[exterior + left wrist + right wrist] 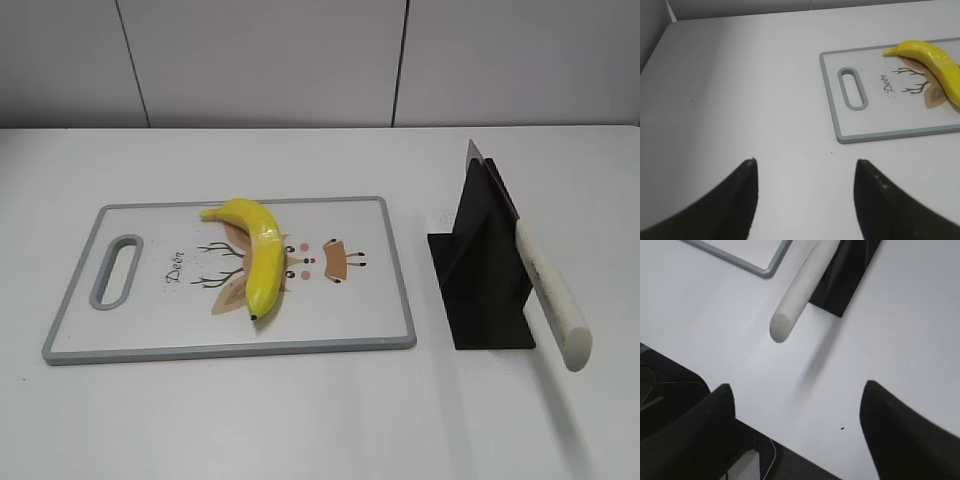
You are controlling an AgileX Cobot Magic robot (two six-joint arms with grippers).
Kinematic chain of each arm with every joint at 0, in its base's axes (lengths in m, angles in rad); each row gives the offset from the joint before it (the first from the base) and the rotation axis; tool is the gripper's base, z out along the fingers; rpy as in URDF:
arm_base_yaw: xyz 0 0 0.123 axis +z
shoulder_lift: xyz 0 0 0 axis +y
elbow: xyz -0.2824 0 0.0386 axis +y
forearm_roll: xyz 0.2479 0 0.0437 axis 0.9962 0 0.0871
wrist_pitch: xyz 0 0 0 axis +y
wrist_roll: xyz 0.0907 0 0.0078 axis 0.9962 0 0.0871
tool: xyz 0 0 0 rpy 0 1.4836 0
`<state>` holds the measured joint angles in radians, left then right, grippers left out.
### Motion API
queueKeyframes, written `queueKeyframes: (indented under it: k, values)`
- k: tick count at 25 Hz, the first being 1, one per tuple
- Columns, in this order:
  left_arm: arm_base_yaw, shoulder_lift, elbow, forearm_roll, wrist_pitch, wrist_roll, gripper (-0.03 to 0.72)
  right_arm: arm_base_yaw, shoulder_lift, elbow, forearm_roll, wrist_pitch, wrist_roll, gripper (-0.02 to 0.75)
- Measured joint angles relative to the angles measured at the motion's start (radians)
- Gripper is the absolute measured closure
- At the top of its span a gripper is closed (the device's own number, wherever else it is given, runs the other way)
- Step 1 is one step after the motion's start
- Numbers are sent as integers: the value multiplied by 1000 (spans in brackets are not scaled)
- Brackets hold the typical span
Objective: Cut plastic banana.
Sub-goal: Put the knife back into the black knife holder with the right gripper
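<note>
The yellow plastic banana (258, 253) lies whole on the white, grey-rimmed cutting board (385, 270), across its deer drawing; it also shows in the left wrist view (935, 62). A knife with a white handle (553, 296) rests in a black stand (480, 270) to the right of the board; the handle also shows in the right wrist view (802, 287). My left gripper (805, 162) is open and empty over bare table left of the board (875, 135). My right gripper (797, 387) is open and empty near the table's front edge, below the handle's end. Neither gripper shows in the exterior view.
The board has a handle slot (117, 271) at its left end. The white table (320, 410) meets a grey wall at the back. In the right wrist view the table's front edge (790, 452) runs below the gripper, with cables beyond it.
</note>
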<state>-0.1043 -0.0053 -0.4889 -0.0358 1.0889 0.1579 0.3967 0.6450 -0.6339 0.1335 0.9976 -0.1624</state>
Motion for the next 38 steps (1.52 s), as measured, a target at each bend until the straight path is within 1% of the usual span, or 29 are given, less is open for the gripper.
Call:
queueKeyframes:
  k: [8, 18, 21, 25, 28, 34, 36, 38]
  values:
    - [0, 0, 0, 0, 0, 0, 121, 0, -311, 111, 0, 21, -4, 146]
    - [0, 0, 0, 0, 0, 0, 121, 0, -591, 125, 2, 38, -7, 148]
    - [0, 0, 0, 1, 0, 0, 121, 0, -644, 125, 4, 39, -7, 148]
    - [0, 0, 0, 2, 0, 0, 121, -13, -650, 125, 19, 39, -8, 148]
    - [0, 0, 0, 2, 0, 0, 122, -66, -650, 125, 25, 39, -9, 148]
    - [0, 0, 0, 2, 0, 0, 122, -248, -650, 125, 28, 39, -8, 148]
    - [0, 0, 0, 2, 0, 0, 122, -277, -650, 125, 28, 39, -8, 148]
    - [0, 0, 0, 2, 0, 0, 122, -285, -650, 125, 29, 39, -9, 148]
